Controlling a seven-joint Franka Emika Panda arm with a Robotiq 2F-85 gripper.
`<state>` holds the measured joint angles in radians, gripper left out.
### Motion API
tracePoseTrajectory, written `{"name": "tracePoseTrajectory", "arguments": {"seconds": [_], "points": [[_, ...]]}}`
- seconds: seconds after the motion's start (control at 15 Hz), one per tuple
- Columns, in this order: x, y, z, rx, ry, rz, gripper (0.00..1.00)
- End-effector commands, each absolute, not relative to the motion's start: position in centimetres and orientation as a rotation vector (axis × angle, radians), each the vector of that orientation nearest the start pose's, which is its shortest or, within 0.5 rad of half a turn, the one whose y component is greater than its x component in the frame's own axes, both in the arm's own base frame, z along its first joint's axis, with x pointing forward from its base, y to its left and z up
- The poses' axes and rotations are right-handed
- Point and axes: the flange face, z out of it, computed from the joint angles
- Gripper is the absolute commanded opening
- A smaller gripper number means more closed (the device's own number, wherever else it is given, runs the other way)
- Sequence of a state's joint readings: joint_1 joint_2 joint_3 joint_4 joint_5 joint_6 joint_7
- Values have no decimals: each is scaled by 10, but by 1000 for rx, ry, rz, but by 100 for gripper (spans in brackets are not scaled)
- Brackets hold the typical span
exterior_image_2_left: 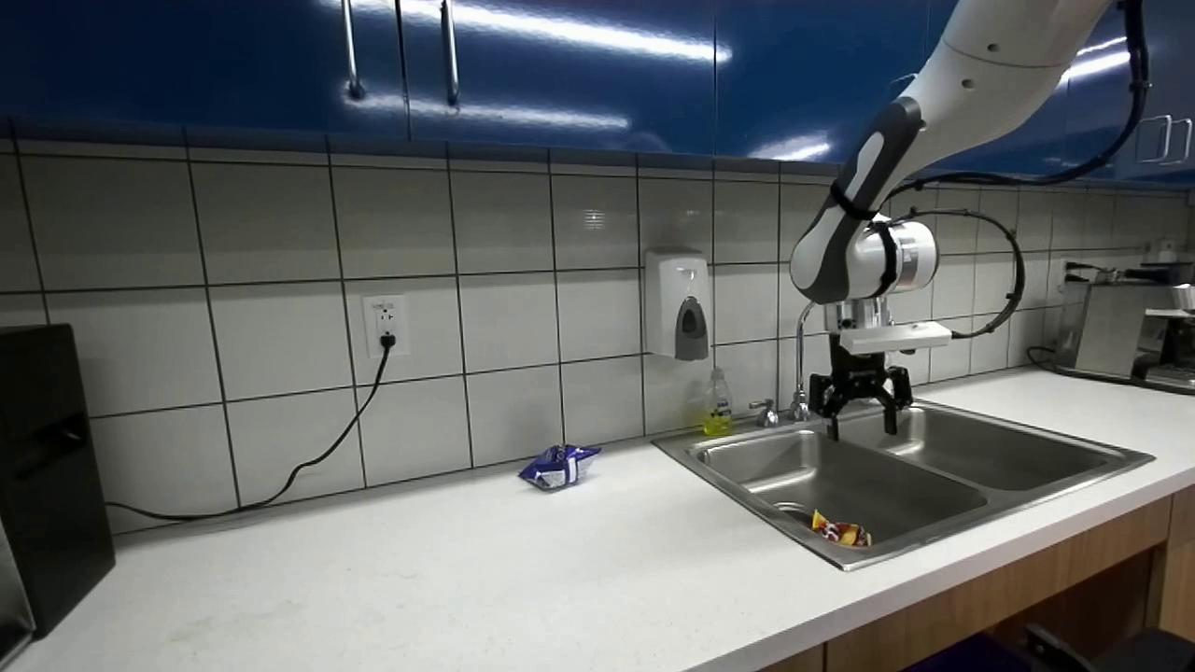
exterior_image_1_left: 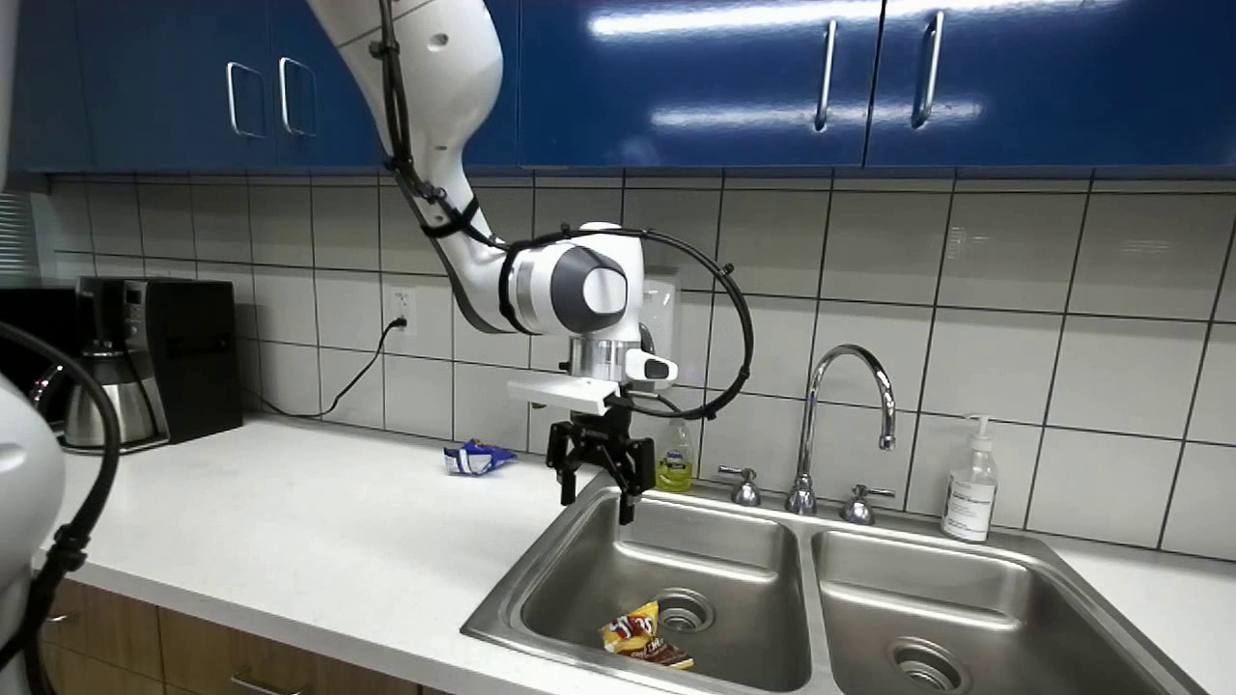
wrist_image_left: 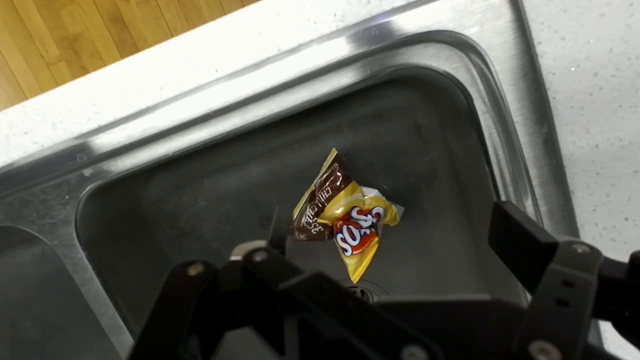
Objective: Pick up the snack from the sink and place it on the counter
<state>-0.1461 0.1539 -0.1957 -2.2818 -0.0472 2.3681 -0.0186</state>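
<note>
The snack is a crinkly yellow and brown-red packet. It lies on the floor of a basin of the steel sink (exterior_image_1_left: 809, 618), near the drain, in both exterior views (exterior_image_1_left: 645, 637) (exterior_image_2_left: 842, 532). In the wrist view the snack (wrist_image_left: 350, 215) is in full view, its lower tip near the drain. My gripper (exterior_image_1_left: 597, 505) is open and empty. It points down and hangs well above the snack, toward the back of the sink in an exterior view (exterior_image_2_left: 862, 429). In the wrist view the fingers (wrist_image_left: 400, 235) are wide apart. The white counter (exterior_image_1_left: 338, 541) surrounds the sink.
A blue packet (exterior_image_2_left: 560, 465) lies on the counter by the wall. A curved faucet (exterior_image_1_left: 806, 425), a yellow soap bottle (exterior_image_1_left: 676, 463) and a pump bottle (exterior_image_1_left: 970, 487) stand behind the sink. A black coffee maker (exterior_image_1_left: 183, 357) stands at the counter's far end. Blue cabinets (exterior_image_1_left: 695, 87) hang above.
</note>
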Motion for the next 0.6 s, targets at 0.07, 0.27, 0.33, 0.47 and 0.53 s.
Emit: {"name": "tracePoseTrajectory", "arguments": {"seconds": [0.07, 0.27, 0.33, 0.47, 0.53], "points": [[511, -199, 245, -3191, 366, 168, 100], [515, -213, 217, -3202, 329, 207, 100], [517, -217, 208, -3205, 301, 220, 100], [522, -226, 191, -3215, 252, 245, 100], [524, -229, 181, -3217, 219, 261, 100]]}}
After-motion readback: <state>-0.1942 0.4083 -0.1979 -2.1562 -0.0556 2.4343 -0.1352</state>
